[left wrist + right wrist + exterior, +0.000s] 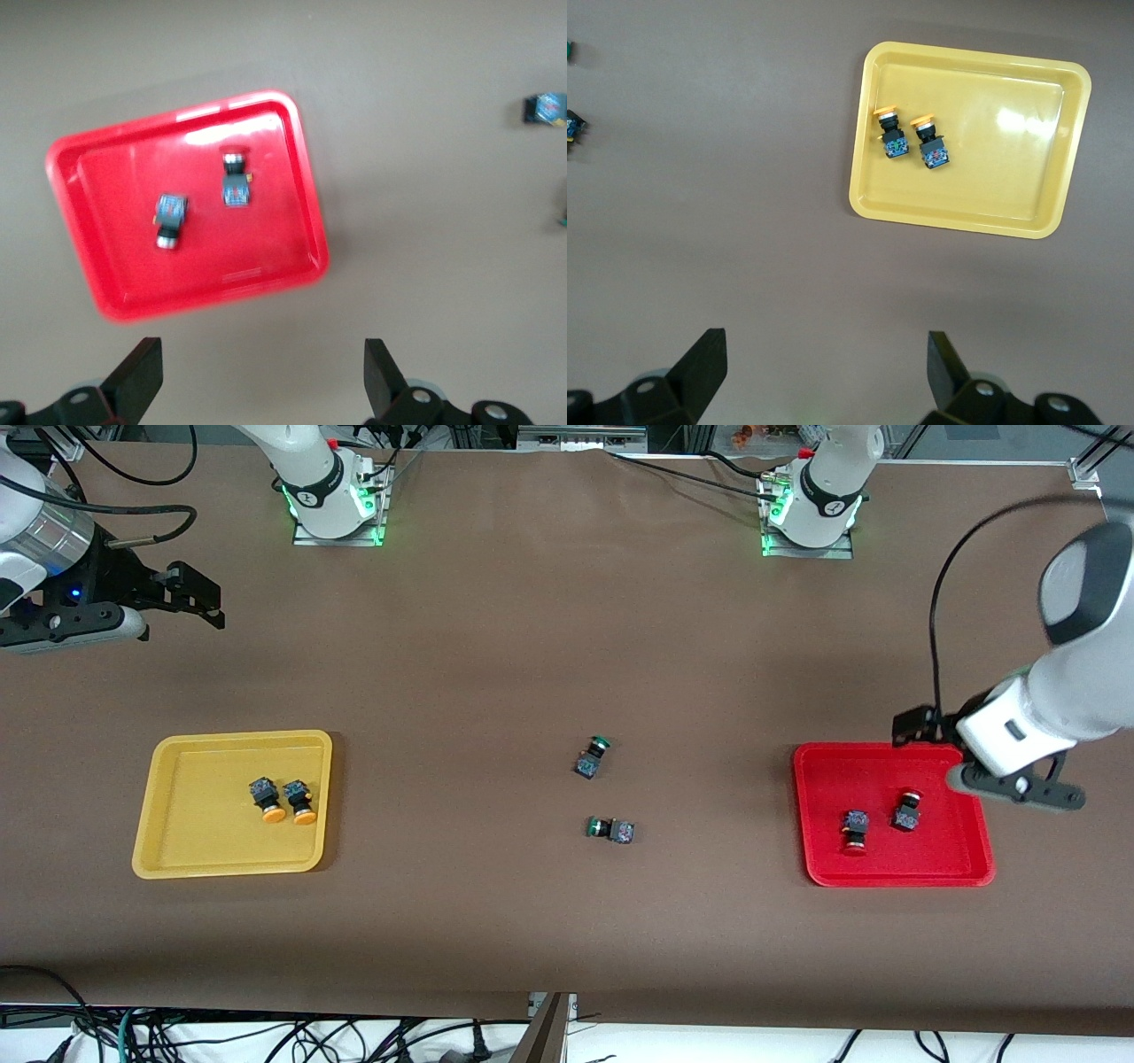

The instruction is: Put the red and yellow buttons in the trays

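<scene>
Two green-capped switches [593, 757] [610, 830] mid-table on brown table cover [496, 646], apart

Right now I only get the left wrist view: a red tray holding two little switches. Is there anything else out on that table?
Observer: Yes. A shallow yellow plastic tray sits toward the right arm's end, holding two orange-yellow-capped push-button switches side by side.
Operator: Is anything lying outside the trays?
Observer: Two green-capped push-button switches lie on the brown table, between the yellow tray and the red plastic tray.
Operator: And what is the other arm doing?
Observer: It waits. The right claw hangs open and empty over bare table.
</scene>
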Controlling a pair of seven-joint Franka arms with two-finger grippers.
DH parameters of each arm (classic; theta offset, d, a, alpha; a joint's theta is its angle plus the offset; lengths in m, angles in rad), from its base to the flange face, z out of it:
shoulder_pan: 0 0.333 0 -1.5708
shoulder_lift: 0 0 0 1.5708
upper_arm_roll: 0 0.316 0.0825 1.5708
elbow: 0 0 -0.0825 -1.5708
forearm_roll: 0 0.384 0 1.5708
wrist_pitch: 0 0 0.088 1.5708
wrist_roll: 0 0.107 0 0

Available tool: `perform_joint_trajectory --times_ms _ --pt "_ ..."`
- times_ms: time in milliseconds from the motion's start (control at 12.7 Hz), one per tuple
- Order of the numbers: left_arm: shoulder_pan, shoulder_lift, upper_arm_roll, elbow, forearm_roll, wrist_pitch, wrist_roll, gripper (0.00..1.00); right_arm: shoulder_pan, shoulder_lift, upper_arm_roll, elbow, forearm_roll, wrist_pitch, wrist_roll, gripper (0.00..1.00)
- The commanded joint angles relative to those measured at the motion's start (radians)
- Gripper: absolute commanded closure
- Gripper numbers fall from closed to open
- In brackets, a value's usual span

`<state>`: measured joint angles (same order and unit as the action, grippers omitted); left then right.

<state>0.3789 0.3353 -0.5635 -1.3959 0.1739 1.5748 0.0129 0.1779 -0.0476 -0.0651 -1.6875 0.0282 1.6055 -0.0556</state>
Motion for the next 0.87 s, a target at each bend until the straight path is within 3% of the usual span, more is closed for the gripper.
perform_joint_trajectory --times_ms 0,79,236,315,473,788 --pt "-0.215 -0.12 0.232 0.02 -0.026 -0.081 -0.066 0.0 -0.014 -0.005 0.021 0.0 -0.016 0.007 0.006 0.0" --pt "-0.313 -0.149 0.373 0.003 -0.103 -0.056 -0.102 0.0 -0.014 0.005 0.019 0.0 -0.016 0.007 0.006 0.0" --pt "-0.407 -0.22 0.534 -0.085 -0.236 -0.015 -0.102 0.0 -0.014 0.012 0.019 0.006 -0.014 0.007 0.016 0.0" --pt "-0.467 -0.269 0.589 -0.151 -0.205 0.058 -0.106 0.0 -0.014 0.021 0.019 0.014 -0.013 0.01 0.017 0.0" --pt "-0.506 -0.323 0.603 -0.227 -0.11 0.071 -0.114 0.0 -0.014 0.022 0.018 0.019 -0.013 0.013 0.016 0.0" --pt "-0.512 -0.318 0.606 -0.233 -0.132 0.07 -0.106 0.0 -0.011 0.041 0.021 0.038 -0.014 0.008 0.01 0.0"
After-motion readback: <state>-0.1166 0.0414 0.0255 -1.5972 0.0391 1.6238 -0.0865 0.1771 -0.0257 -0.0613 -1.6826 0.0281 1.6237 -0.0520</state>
